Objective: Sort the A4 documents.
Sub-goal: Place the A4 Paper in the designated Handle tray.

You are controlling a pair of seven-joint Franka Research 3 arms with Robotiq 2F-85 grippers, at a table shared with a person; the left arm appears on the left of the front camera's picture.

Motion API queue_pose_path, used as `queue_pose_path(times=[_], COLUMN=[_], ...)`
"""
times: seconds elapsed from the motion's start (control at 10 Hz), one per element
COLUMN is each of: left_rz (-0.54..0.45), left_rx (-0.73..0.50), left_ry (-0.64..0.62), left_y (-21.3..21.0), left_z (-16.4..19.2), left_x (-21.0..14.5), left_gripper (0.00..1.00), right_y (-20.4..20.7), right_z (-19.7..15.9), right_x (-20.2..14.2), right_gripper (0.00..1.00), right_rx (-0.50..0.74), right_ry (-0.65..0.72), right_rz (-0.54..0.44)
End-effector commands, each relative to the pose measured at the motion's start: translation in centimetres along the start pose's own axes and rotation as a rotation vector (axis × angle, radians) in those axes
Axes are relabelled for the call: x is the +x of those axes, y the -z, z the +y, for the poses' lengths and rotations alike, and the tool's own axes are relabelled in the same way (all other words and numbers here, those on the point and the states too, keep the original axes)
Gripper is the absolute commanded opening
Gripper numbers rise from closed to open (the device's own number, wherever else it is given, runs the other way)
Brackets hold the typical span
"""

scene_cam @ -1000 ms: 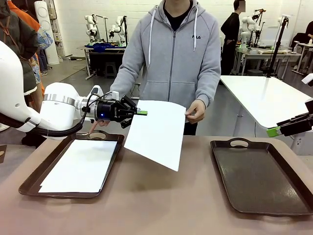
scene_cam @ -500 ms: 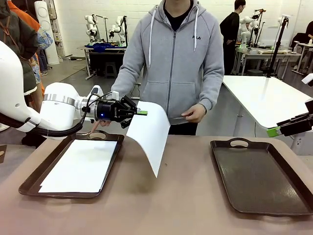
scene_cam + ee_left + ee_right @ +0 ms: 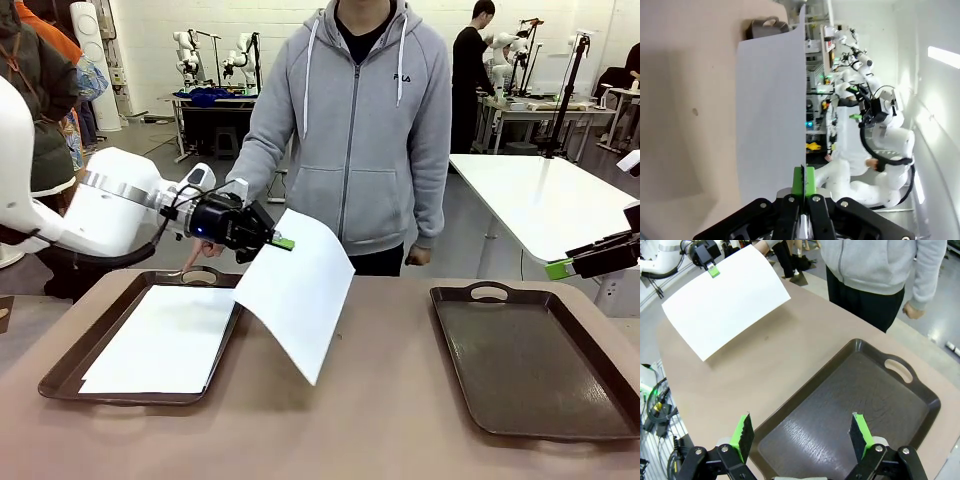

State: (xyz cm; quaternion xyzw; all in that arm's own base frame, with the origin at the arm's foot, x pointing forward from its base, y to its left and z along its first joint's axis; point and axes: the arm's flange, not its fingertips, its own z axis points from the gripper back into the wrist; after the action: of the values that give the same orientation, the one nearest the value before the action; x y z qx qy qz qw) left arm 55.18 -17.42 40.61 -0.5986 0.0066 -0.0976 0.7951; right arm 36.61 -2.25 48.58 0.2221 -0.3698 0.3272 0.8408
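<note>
A white A4 sheet (image 3: 298, 292) hangs tilted over the table's middle, pinched at its upper left corner by my left gripper (image 3: 282, 242), which is shut on it. The same sheet (image 3: 771, 115) runs away from the closed green pads (image 3: 803, 181) in the left wrist view, and the A4 sheet (image 3: 725, 299) shows at upper left in the right wrist view. Another white sheet (image 3: 165, 338) lies flat in the left brown tray (image 3: 66, 370). My right gripper (image 3: 801, 434) is open above the bare right tray (image 3: 850, 405), its green tip (image 3: 558, 268) at the right edge.
A person in a grey hoodie (image 3: 360, 120) stands at the far side, one hand (image 3: 418, 257) lowered beside the body, the other hand (image 3: 205, 255) near the left tray's handle. A white table (image 3: 545, 205) stands behind on the right. Brown tabletop (image 3: 380, 400) lies between the trays.
The person let go of the sheet and lowered the hand. The sheet now hangs from my left gripper alone, which has dipped slightly down toward the table.
</note>
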Motion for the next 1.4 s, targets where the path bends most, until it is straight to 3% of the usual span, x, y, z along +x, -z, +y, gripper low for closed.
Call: queue_pose_path(times=[0.0, 0.5, 0.7, 0.9, 1.3], left_rz=[0.010, -0.067, -0.163, -0.189, -0.200], left_rx=[0.037, 0.135, 0.181, 0.199, 0.241], left_ry=[0.004, -0.148, -0.171, -0.125, -0.155], left_y=[-3.2, -11.6, -14.9, -16.2, -17.6], left_z=[-0.7, 1.4, 2.8, 4.5, 8.1], left_x=[-0.6, -5.3, -6.1, -5.6, -5.4], left_gripper=[0.01, 0.01, 0.01, 0.01, 0.01], right_y=[0.4, 0.4, 0.4, 0.4, 0.4], right_z=[-0.3, -0.3, -0.3, -0.3, -0.3], right_x=[-0.1, -0.1, -0.1, -0.1, -0.1], right_gripper=[1.00, 1.00, 1.00, 1.00, 1.00], right_rx=[0.020, 0.020, 0.020, 0.020, 0.020], right_ry=[-0.005, -0.005, -0.005, -0.005, -0.005], right_rz=[-0.027, -0.027, -0.027, -0.027, -0.027])
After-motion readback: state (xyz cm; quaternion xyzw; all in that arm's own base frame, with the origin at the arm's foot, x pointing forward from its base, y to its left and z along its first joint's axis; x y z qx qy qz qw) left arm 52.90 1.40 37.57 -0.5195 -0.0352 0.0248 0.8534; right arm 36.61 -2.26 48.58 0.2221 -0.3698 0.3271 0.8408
